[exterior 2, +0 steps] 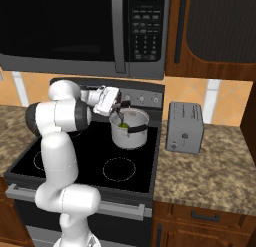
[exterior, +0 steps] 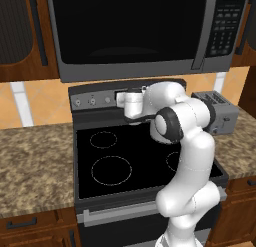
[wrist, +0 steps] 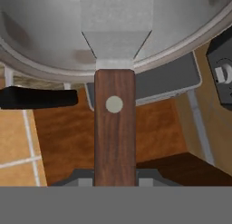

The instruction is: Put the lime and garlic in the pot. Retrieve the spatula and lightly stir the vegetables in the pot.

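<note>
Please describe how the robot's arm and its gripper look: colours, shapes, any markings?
The arm is glossy white, built of rounded, tube-like segments with dark grey bands at the joints. The gripper has a white boxy body and small dark fingers. No cables or markings are visible.

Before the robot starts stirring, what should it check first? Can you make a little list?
1. Spatula held firmly: ok. The gripper is shut on its brown wooden handle.
2. Blade inside the pot: ok. In the hand view the grey blade reaches over the rim into the pot.
3. Lime in the pot: ok. A green ball shows inside it in the right base view.
4. Garlic in the pot: cannot tell. No pale bulb can be made out.
5. Pot sitting flat on the stove: ok. It stands upright at the back right.
6. Toaster out of the way: ok. It stands apart on the counter, right of the pot.
</note>
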You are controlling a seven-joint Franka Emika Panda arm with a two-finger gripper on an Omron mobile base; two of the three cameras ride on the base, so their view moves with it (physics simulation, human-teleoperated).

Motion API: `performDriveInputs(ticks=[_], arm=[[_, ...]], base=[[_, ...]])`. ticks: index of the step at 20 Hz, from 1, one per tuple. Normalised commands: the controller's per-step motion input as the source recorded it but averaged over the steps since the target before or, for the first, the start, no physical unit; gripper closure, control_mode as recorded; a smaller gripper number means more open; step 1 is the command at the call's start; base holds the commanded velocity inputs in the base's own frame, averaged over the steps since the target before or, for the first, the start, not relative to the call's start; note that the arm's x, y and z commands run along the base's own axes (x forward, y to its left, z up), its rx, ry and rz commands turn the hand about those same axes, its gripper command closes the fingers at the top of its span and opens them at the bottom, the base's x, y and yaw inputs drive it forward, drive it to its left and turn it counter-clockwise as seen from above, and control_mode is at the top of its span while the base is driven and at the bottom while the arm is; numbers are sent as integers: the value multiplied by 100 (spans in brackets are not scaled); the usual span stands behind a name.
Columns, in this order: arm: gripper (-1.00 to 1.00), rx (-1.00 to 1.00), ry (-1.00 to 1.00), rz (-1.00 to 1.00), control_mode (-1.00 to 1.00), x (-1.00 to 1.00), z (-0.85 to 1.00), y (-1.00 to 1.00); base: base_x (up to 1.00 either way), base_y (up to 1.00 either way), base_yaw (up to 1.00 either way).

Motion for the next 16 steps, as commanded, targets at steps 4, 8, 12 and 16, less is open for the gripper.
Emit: performDriveInputs(ticks=[4, 8, 12, 16], arm=[[100, 2, -5, -9, -100, 23, -78, 0], [100, 0, -8, -6, -100, 31, -78, 0], [100, 0, 0, -7, -100, 6, -8, -5], [100, 0, 7, -11, -100, 0, 43, -22]], base=[[0, 0, 0], [0, 0, 0], [0, 0, 0], [0, 0, 0]])
